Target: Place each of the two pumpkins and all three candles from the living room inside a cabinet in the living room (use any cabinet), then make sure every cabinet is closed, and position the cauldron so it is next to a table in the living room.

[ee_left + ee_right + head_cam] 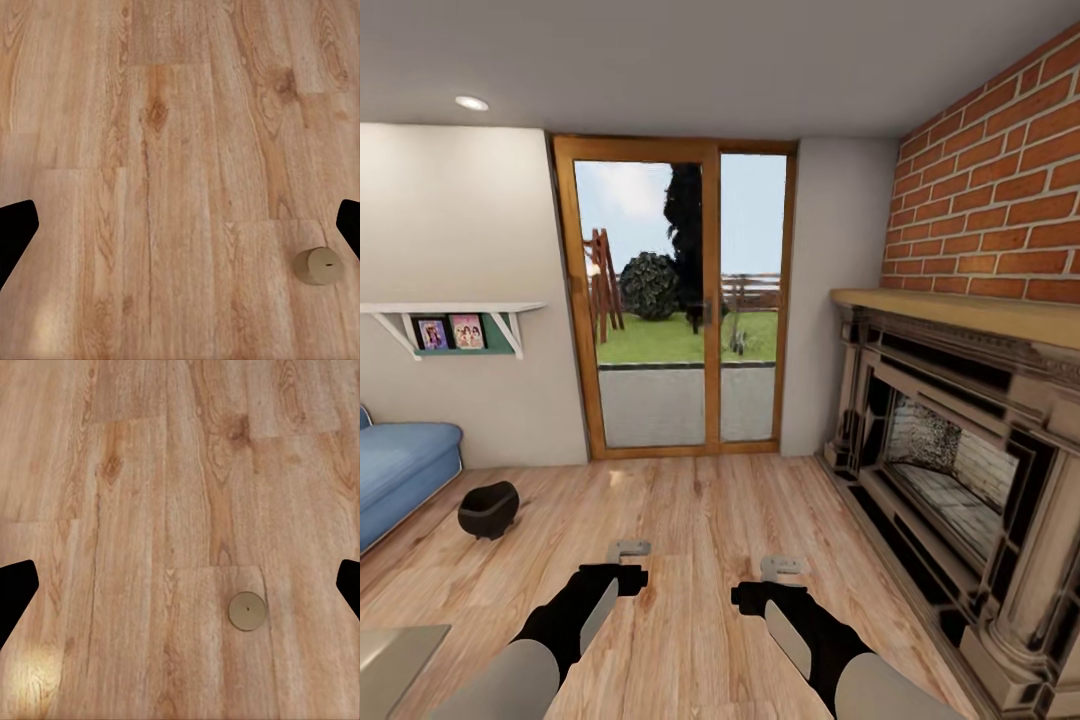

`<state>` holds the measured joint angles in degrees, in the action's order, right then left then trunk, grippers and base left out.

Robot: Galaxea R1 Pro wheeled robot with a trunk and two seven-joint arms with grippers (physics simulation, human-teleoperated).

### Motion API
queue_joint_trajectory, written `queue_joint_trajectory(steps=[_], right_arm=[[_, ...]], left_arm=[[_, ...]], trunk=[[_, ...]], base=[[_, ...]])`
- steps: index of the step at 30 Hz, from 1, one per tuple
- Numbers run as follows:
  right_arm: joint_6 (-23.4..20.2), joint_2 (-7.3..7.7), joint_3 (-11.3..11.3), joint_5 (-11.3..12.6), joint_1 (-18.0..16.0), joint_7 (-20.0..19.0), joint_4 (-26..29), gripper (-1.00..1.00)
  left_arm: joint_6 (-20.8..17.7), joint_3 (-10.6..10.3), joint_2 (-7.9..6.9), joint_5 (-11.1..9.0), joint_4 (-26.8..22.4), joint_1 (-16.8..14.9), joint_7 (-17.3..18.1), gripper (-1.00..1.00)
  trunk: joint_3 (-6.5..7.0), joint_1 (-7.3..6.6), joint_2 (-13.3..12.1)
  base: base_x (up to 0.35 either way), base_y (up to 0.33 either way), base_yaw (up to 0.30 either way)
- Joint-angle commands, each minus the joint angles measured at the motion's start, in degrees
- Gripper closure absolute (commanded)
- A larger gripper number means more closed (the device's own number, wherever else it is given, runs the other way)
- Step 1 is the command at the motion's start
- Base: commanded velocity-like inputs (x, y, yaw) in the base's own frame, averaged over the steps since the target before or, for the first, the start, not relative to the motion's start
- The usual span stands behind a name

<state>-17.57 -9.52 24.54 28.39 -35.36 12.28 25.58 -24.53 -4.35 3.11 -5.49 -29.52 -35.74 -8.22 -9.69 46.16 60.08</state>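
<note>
Cauldron (pixel 489 508) first: you have it at the far left of your head view, a small black pot sitting on the wooden floor (pixel 690 520) just beside the blue sofa (pixel 400 470). Below it, in the bottom-left corner, a glossy grey-beige corner of a low table shows, well apart from the pot. Above the sofa a white wall shelf (pixel 455 318) carries two small framed pictures.

Moving right, your left gripper (pixel 628 549) hangs over bare floor with nothing in it; in the left wrist view its dark fingers (pixel 16 229) sit at opposite edges, spread wide. A candle (pixel 316 266) lies on the boards there, possibly tipped on its side, though the render is too soft to be sure.

Your right gripper (pixel 780 567) is likewise spread wide and empty, and its wrist view looks straight down on the candle (pixel 247 611), standing alone on the floor.

Behind stands the glass door (pixel 675 300); at the far right, the fireplace (pixel 950 460) under brick.
</note>
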Motion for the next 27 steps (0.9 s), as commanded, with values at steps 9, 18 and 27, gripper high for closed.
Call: queue_joint_trajectory(steps=[9, 18, 27], right_arm=[[-0.9, -0.1, 0.4, 0.6, -0.1, 0.8, -0.2, -1.0], [-17.9, 0.22, -4.5, 0.4, -0.2, 2.7, -0.4, -1.0], [-20.6, -0.13, -6.3, 0.6, -0.4, 13.2, -1.2, -1.0]], left_arm=[[-0.3, -0.4, -0.06, -0.6, -0.1, 0.0, -0.5, -1.0], [-0.2, -0.4, -0.03, -0.6, -0.1, 0.0, -0.7, -1.0], [-0.2, -0.4, -0.07, -0.7, -0.1, 0.0, -0.7, -1.0]], trunk=[[-1.71, 1.99, 3.7], [-3.32, 3.97, 7.3], [-4.94, 5.94, 10.9]], base=[[0.0, 0.0, 0.0], [0.0, 0.0, 0.0], [0.0, 0.0, 0.0]])
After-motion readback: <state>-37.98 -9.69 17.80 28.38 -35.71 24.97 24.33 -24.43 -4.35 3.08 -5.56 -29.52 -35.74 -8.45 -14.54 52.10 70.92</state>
